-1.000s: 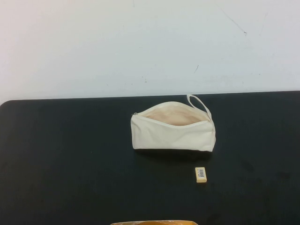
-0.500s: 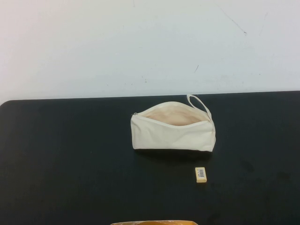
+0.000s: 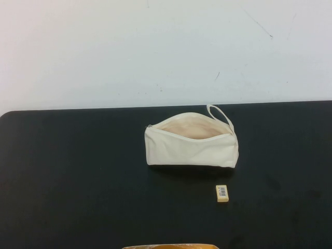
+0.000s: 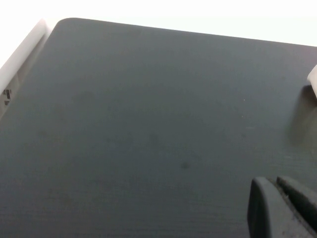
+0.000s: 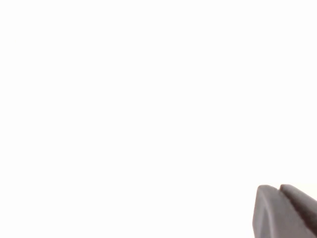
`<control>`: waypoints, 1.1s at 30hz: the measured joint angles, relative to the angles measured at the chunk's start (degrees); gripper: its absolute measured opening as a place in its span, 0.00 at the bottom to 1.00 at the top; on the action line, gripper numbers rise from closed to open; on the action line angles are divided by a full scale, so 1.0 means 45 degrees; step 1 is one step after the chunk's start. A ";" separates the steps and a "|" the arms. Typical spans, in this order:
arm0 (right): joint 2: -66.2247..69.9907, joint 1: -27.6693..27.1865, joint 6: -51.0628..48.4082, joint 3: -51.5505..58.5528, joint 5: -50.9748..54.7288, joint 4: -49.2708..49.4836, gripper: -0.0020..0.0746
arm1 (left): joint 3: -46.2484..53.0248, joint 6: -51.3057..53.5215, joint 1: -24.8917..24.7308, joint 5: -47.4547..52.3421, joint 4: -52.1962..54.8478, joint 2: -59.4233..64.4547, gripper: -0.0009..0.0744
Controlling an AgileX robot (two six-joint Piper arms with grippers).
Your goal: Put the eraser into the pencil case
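Observation:
The pencil case (image 3: 192, 141) is a cream-white fabric pouch lying on the black table (image 3: 78, 181), unzipped, with its peach lining showing and a loop strap (image 3: 220, 115) at its right end. The eraser (image 3: 222, 193), a tiny pale-yellow block with a barcode label, lies on the table just in front of the pouch's right end. Neither arm shows in the high view. My left gripper (image 4: 276, 184) is shut and empty above bare table; a white edge of the pouch (image 4: 312, 77) shows in its view. My right gripper (image 5: 277, 189) is shut and empty against a blank white background.
A white wall (image 3: 155, 52) rises behind the table's far edge. An orange-yellow object (image 3: 171, 246) peeks in at the near edge of the high view. The table's rounded left corner (image 4: 64, 22) shows in the left wrist view.

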 joint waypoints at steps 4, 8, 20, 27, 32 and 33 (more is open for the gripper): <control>0.0000 0.0000 0.0502 0.0000 -0.1406 0.0030 0.02 | 0.0000 0.0000 0.0000 0.0000 0.0000 0.0000 0.01; 0.0000 0.0000 0.1077 0.0000 -0.2883 0.0375 0.02 | 0.0000 0.0000 0.0000 0.0000 0.0000 0.0000 0.01; 0.0749 0.0000 0.0074 -0.4653 0.4707 0.0445 0.02 | 0.0000 0.0000 0.0000 0.0000 0.0000 0.0000 0.01; 0.3574 0.0000 -0.0446 -0.6734 1.0073 0.0471 0.02 | 0.0000 0.0000 0.0000 0.0000 0.0000 0.0000 0.01; 0.5109 0.0000 -0.0642 -0.6795 1.2424 0.0753 0.02 | 0.0000 0.0000 0.0000 0.0000 0.0000 0.0000 0.01; 0.5266 0.0000 -0.0672 -0.6694 1.2587 0.0744 0.02 | 0.0000 0.0000 0.0000 0.0000 0.0000 0.0000 0.01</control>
